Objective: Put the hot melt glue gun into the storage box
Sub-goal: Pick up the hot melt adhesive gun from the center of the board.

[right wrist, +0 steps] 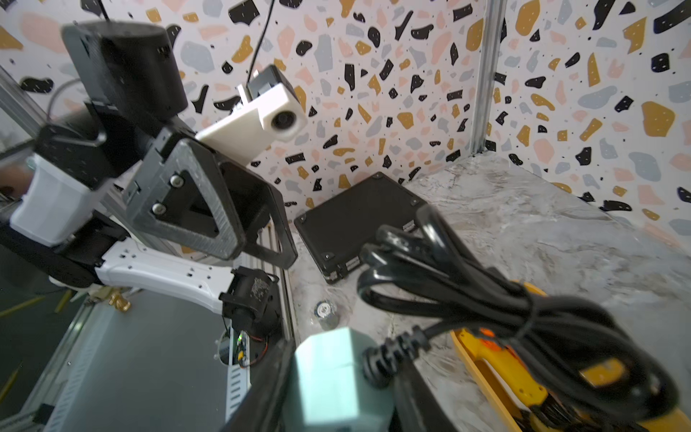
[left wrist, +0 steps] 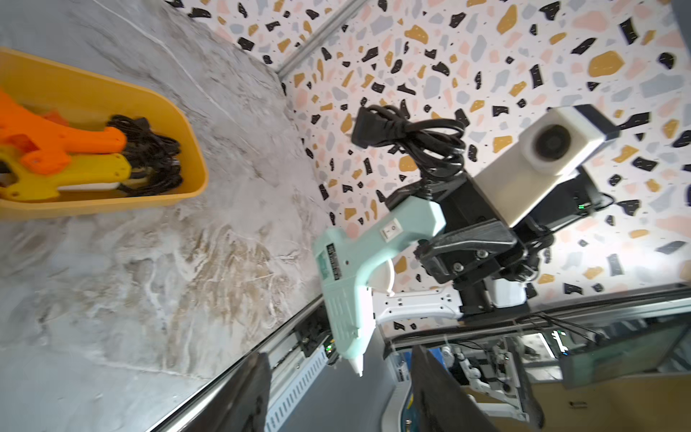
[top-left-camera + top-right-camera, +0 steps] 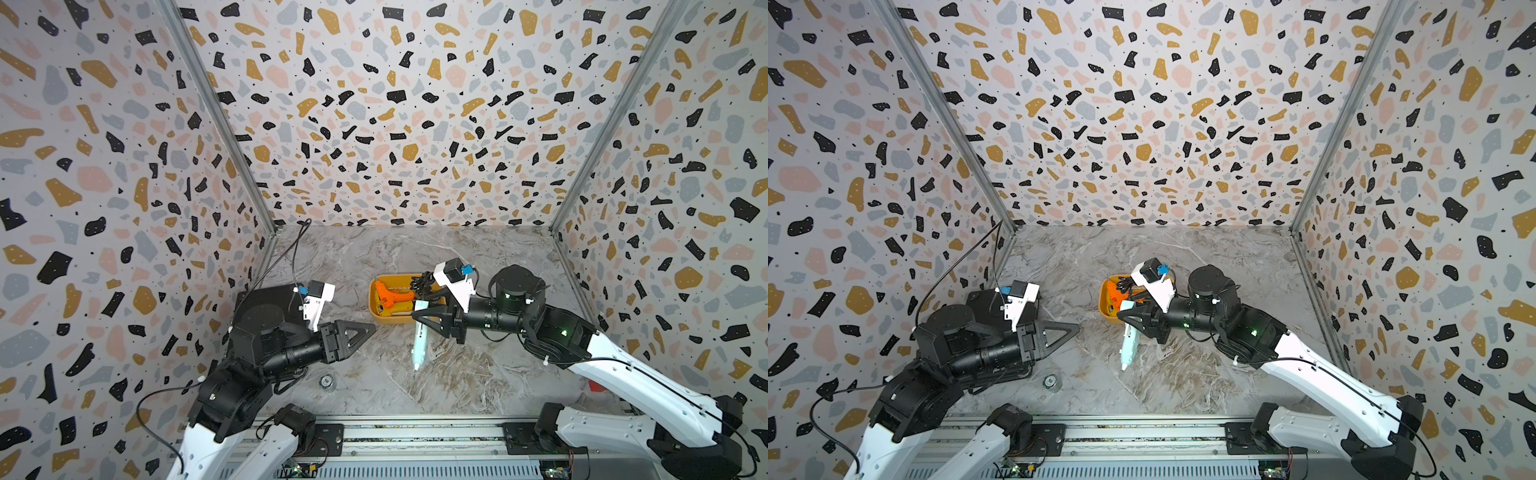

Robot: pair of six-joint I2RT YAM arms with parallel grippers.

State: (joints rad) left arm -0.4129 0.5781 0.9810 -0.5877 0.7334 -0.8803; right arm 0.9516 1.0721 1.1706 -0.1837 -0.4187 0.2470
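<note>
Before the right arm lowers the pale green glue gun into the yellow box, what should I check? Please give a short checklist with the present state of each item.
1. Grip: right pincer shut on the glue gun by its handle: ok.
2. Position above the box: not ok, the barrel points out past the near rim.
3. The cord is bundled and not dragging: ok.
4. Enough room beside the orange gun in the box: cannot tell.
5. The left pincer is open, empty and away from the box: ok.

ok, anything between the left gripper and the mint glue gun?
Nothing. In both top views only bare marble tabletop lies between the left gripper and the mint glue gun.
</note>
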